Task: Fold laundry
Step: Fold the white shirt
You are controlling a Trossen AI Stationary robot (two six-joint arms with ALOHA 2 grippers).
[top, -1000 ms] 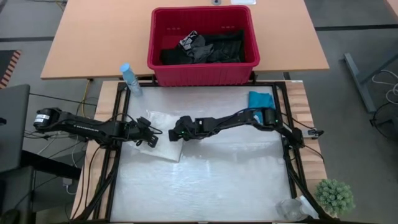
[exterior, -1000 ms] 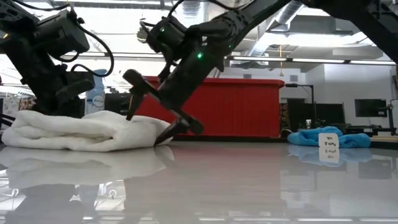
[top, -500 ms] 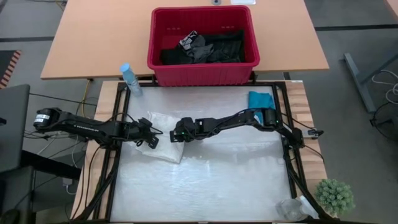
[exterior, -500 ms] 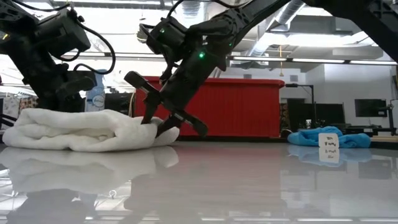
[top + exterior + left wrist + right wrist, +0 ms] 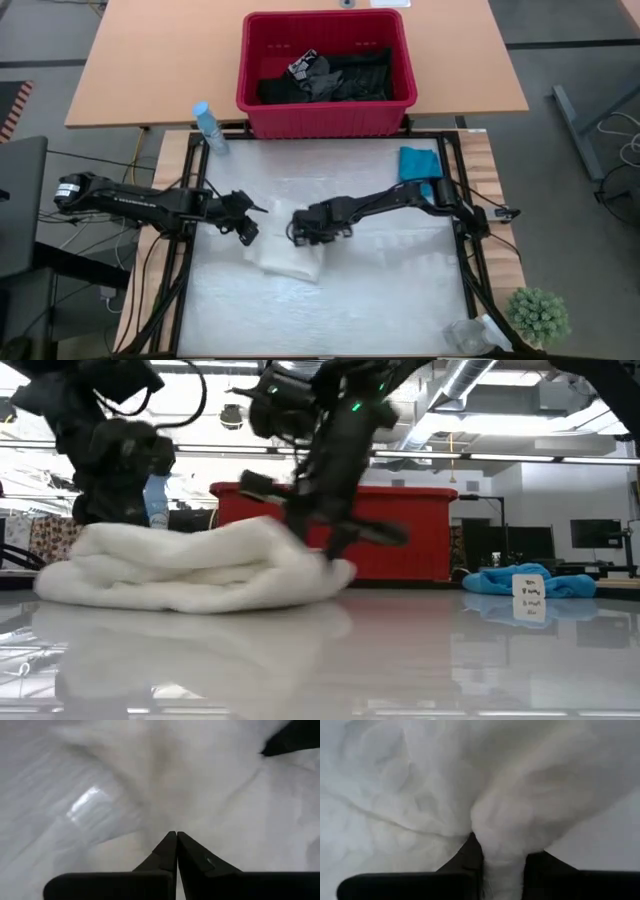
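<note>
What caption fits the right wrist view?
Right gripper shut on a pinched fold of the white garment.

White bunched garment mid-table; teal one right; perhaps black ones in basket.

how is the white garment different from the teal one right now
The white garment is a bulky bundle mid-table; the teal garment is smaller and sits at the table's right edge. The right gripper pinches the white one, with the left gripper alongside; nothing touches the teal one. Both are soft cloth.
</note>
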